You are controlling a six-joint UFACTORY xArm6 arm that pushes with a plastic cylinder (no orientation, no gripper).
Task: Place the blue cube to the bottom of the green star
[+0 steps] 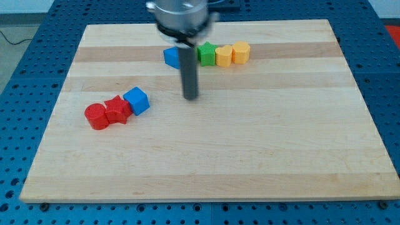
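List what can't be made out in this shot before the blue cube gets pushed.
- Blue block at the top row, camera view: its right part is hidden behind my rod, so its shape is unclear.
- Green star: its left edge is covered by the rod; whether it touches that blue block cannot be told.
- Arm above the rod: blurred and cut off by the view's top edge.
- My tip shows, well right of the blue cube.

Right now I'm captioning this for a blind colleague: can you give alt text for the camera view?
My tip rests on a wooden board, right of the blue cube, which touches a red star. Behind the rod, a row runs along the view's top: blue block, green star, two yellow blocks.
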